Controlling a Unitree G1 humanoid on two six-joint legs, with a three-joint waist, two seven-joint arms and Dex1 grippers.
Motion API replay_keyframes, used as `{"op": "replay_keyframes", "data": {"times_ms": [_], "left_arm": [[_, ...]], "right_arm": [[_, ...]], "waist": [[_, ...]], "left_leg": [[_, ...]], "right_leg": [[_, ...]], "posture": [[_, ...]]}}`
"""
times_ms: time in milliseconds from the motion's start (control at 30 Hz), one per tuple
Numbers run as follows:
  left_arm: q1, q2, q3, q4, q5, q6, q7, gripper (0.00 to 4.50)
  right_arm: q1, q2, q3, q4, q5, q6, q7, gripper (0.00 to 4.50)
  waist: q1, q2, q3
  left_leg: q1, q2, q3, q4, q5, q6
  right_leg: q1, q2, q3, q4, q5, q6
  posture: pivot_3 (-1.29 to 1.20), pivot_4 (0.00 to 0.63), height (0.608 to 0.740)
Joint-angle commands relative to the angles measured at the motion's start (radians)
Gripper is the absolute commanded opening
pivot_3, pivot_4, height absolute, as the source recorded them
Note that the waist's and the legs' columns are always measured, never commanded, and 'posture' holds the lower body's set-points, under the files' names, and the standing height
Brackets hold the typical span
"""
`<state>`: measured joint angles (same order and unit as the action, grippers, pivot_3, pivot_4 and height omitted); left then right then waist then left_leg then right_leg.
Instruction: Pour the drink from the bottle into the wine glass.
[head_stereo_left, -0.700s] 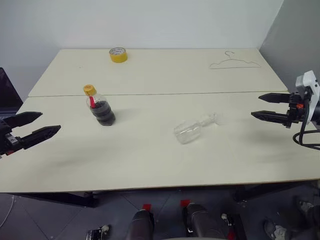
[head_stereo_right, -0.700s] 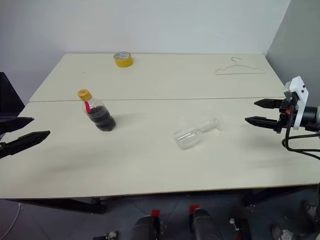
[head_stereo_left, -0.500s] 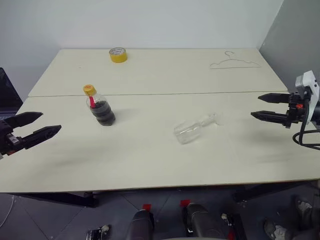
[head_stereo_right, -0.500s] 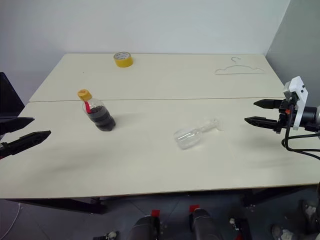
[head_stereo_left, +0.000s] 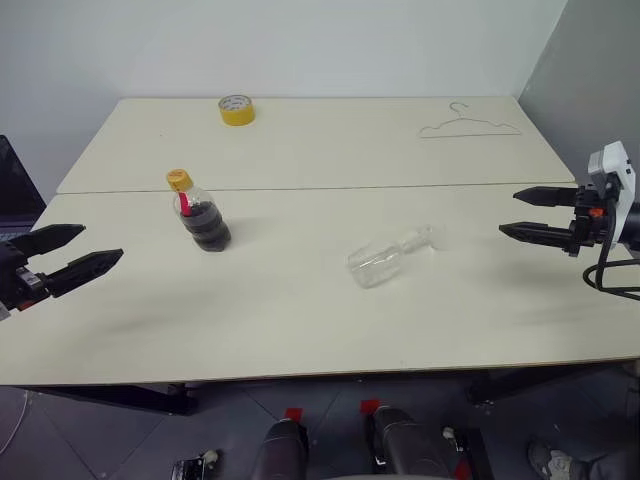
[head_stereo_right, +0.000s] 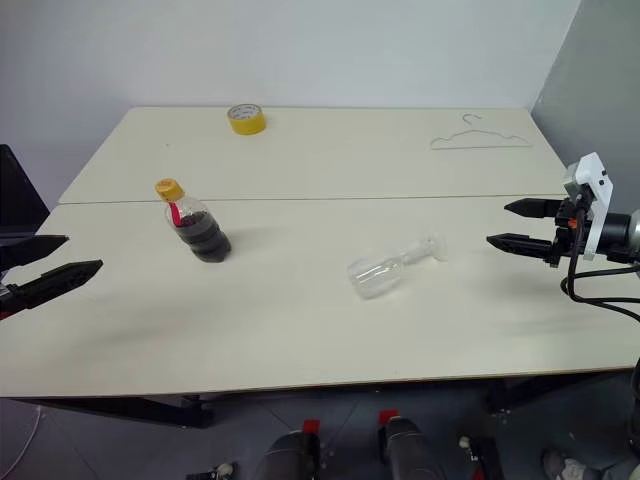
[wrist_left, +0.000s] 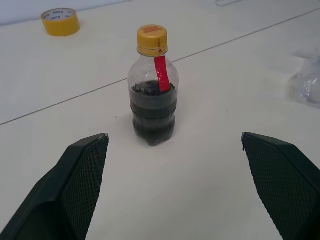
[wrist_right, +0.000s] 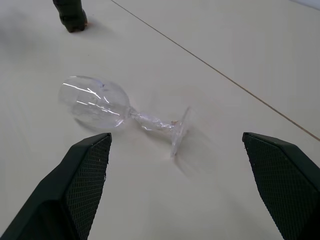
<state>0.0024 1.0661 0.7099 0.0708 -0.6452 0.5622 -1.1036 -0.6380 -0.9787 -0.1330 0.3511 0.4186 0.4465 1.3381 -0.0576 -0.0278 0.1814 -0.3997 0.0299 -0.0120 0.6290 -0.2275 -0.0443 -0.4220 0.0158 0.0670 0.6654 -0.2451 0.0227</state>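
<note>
Right now the bottle stands upright on the pale table, at about ten o'clock from the table's middle, its yellow cap on and the dark drink filling roughly its lower half, with a red strip of label running down from the neck. The wine glass lies on its side near the table's centre, at about four o'clock from the bottle and well apart from it; its bowl points toward seven o'clock and its round foot toward one o'clock, and it looks empty. The left gripper hovers above the table at the nine o'clock edge, jaws spread wide and grasping nothing, aimed toward the bottle but well short of it. The right gripper hovers at the three o'clock edge, likewise spread wide and empty, aimed toward the fallen glass with a clear gap between them. A yellow tape roll sits at the far side around eleven o'clock, and a thin wire hanger lies flat near the far corner at one o'clock.
</note>
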Motion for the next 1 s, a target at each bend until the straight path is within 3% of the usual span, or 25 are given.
{"op": "replay_keyframes", "data": {"times_ms": [33,267,733,1000], "left_arm": [[-0.012,0.001,0.007,-0.020,0.008,-0.018,0.005,4.50],[-0.051,-0.021,-0.042,0.021,0.084,-0.091,0.076,4.50],[-0.216,-0.257,-0.187,0.062,0.180,-0.189,0.343,4.50],[-0.307,-0.408,-0.308,0.106,0.229,-0.263,0.413,4.50]], "right_arm": [[-0.007,-0.001,-0.020,-0.033,0.018,0.002,0.008,4.48],[0.001,0.012,-0.020,-0.068,0.028,0.018,0.003,4.48],[0.023,0.207,0.077,-0.518,0.161,0.208,-0.131,4.48],[0.014,0.303,0.119,-0.586,0.186,0.248,-0.213,4.48]], "waist": [[0.000,0.000,0.000],[0.001,0.000,0.000],[0.005,-0.001,0.000],[0.009,-0.002,-0.001]], "left_leg": [[0.000,0.000,0.000,0.000,0.000,0.000],[0.000,0.000,0.000,0.000,0.000,0.000],[0.000,-0.001,-0.002,0.003,0.000,0.000],[-0.001,-0.001,-0.003,0.016,0.000,0.000]], "right_leg": [[0.000,0.000,0.000,0.000,0.000,0.000],[0.000,0.000,0.000,0.000,0.000,0.000],[0.001,0.001,0.001,0.005,0.001,0.001],[0.002,0.001,0.000,0.013,0.002,0.003]], "posture": [[0.00,0.150,0.740],[0.00,0.150,0.740],[0.00,0.150,0.740],[0.00,0.150,0.740]]}}
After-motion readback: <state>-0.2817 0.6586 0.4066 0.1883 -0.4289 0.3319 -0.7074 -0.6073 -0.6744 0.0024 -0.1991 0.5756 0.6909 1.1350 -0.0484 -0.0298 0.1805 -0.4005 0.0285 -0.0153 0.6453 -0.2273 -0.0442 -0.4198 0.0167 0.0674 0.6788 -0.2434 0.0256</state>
